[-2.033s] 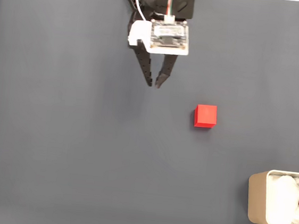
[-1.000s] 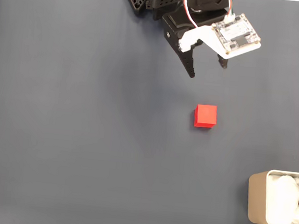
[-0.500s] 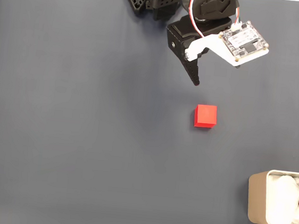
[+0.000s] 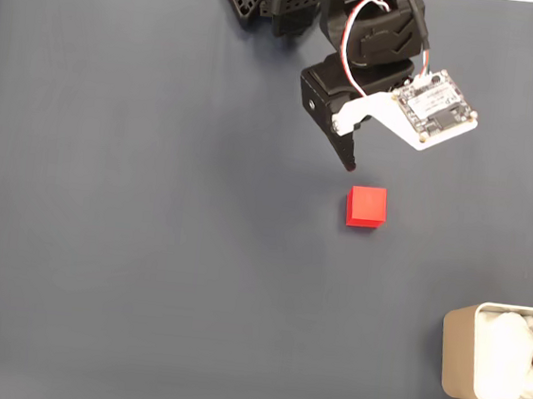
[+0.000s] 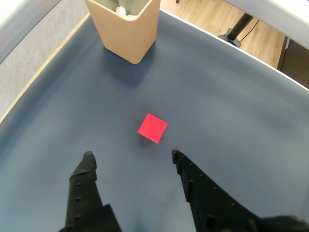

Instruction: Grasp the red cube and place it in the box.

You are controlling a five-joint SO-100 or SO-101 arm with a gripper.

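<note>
Dark grey mat (image 4: 147, 244), wooden floor (image 5: 217, 19) beyond

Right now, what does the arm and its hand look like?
Black plastic arm with red and white cables; a white bracket carries a bare circuit board. The hand has two black tapered fingers with ridged inner edges.

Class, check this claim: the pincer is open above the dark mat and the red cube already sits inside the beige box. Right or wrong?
Wrong in one respect. The red cube lies on the dark mat, apart from the beige box, as the wrist view shows. The pincer is indeed open above the mat.
</note>
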